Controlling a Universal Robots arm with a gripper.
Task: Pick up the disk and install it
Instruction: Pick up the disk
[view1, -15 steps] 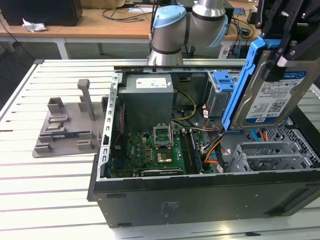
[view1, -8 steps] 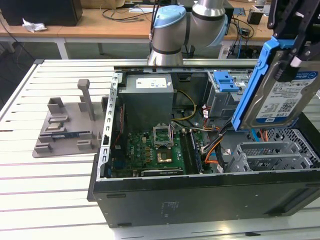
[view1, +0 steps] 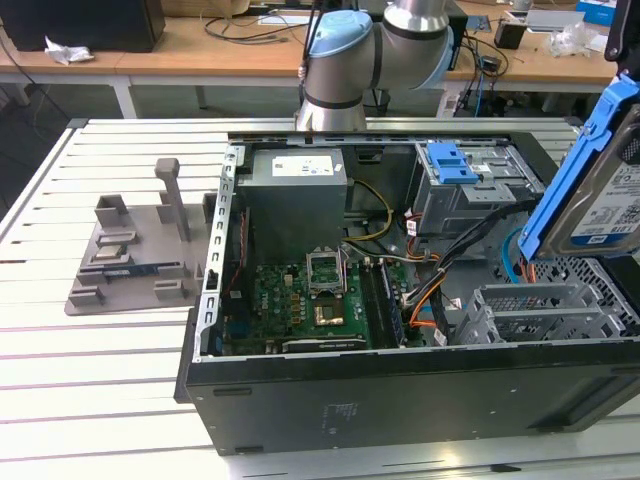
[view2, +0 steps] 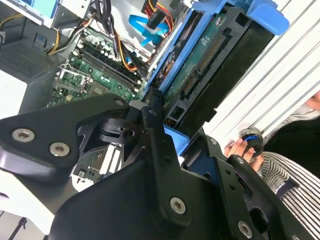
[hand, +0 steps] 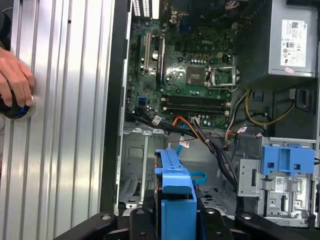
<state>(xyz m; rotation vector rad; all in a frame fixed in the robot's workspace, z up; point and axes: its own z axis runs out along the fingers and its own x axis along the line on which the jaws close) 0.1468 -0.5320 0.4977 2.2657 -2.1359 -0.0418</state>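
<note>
At the exterior view's right edge the disk (view1: 598, 195) hung tilted over the open computer case (view1: 400, 400), the end effector (hand: 175, 215) clamped on its blue carrier.

Silver-grey tubular arm (view1: 335, 95) with rounded light-blue joint caps behind the computer case (view1: 400, 400), matte black gripper (view2: 180, 120) of flat angular links, silver screws at the pivots.

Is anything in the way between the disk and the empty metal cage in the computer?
Nothing visible blocks it. The gripper holds the disk over the open case, and the empty metal cage looks clear. A blue cable lies just beside it.
</note>
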